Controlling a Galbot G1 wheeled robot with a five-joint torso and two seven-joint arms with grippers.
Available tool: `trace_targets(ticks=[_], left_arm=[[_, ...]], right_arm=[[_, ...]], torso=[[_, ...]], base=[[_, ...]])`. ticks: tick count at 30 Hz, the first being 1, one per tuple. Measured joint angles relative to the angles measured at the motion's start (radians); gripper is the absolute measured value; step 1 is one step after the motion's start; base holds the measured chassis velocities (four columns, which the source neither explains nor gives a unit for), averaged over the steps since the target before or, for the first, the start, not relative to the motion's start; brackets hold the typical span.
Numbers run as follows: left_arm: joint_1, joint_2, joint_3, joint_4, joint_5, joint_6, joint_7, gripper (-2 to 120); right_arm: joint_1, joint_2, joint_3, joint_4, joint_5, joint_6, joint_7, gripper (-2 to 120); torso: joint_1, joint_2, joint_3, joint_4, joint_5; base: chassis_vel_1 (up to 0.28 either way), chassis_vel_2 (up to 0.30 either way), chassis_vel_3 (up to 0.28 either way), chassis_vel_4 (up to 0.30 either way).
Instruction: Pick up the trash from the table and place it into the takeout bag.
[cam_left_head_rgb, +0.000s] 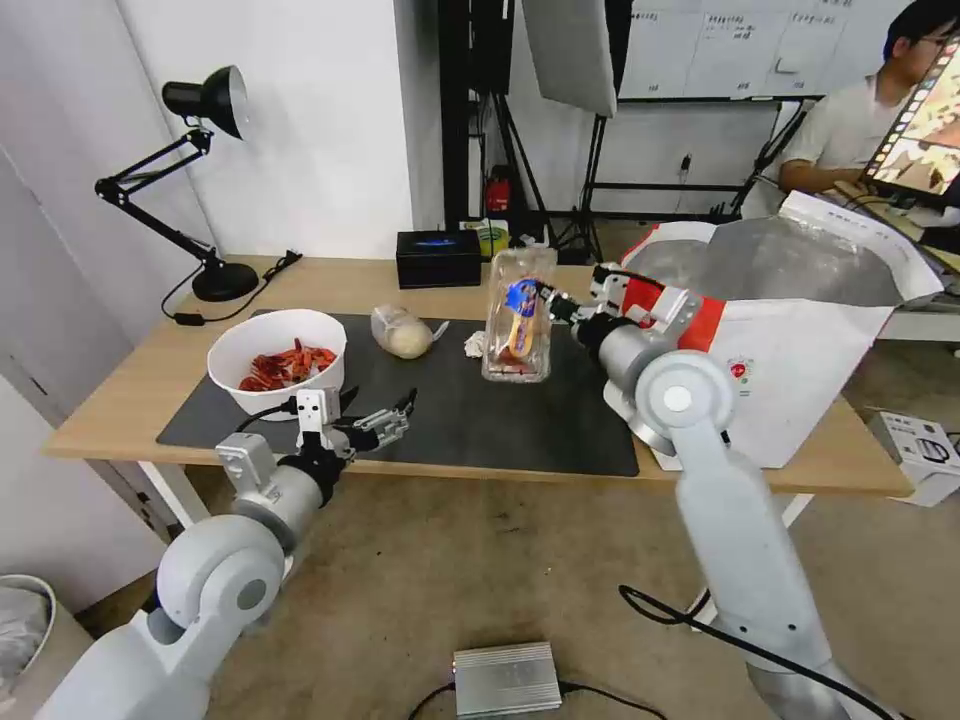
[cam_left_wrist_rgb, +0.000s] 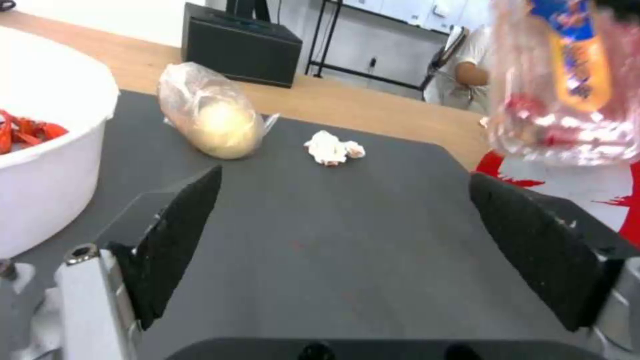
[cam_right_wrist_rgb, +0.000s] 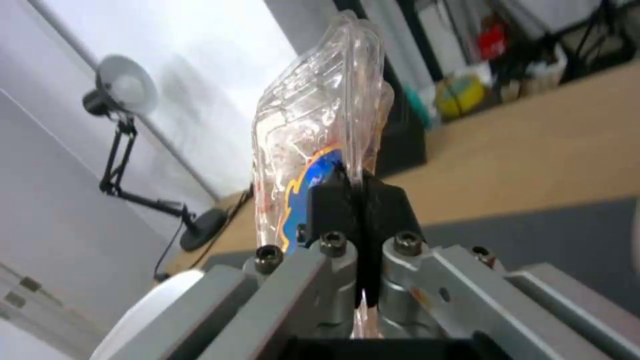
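Right gripper (cam_right_wrist_rgb: 360, 200) pinching clamshell tray (cam_left_head_rgb: 518, 315) aloft — left gripper (cam_left_wrist_rgb: 347, 240) spread over mat (cam_left_wrist_rgb: 347, 210); bowl (cam_left_head_rgb: 277, 358) holds red scraps.

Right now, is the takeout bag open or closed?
Open: the takeout bag shows its silver foil lining, with its top flap raised at the table's right end.

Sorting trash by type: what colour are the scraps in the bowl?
Red scraps in the white bowl, clearest in head view.
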Motion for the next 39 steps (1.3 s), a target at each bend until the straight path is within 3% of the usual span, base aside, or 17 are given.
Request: trace_targets(ticks=[6, 22, 32, 39], left_arm=[[0.003, -0.01, 0.004, -0.001, 0.004, 0.0, -0.002, 100], [-0.013, -0.021, 0.024, 0.008, 0.004, 0.0, -0.003, 100], [-0.022, -0.025, 0.052, 0.015, 0.005, -0.002, -0.003, 100], [-0.03, -0.036, 0.075, 0.022, 0.005, -0.004, -0.003, 100]], right_arm=[[0.013, -0.057, 0.039, 0.056, -0.065, 0.051, -0.022, 0], [0.029, -0.183, 0.193, 0.128, -0.041, 0.126, -0.014, 0], [-0.064, -0.287, 0.319, 0.134, -0.06, 0.139, -0.013, 0], [-0.122, -0.313, 0.355, 0.129, -0.055, 0.148, -0.022, 0]], torso=[[0.0, 0.0, 0.0, -0.0001, 0.0001], [0.0, 0.0, 0.0, -0.0001, 0.0002], [0.0, 0.0, 0.0, -0.0002, 0.0002], [0.0, 0.0, 0.0, -0.0002, 0.0001]], base=[[0.0, 0.0, 0.0, 0.0], [0.0, 0.0, 0.0, 0.0], [0.0, 0.0, 0.0, 0.0], [0.0, 0.0, 0.0, 0.0]])
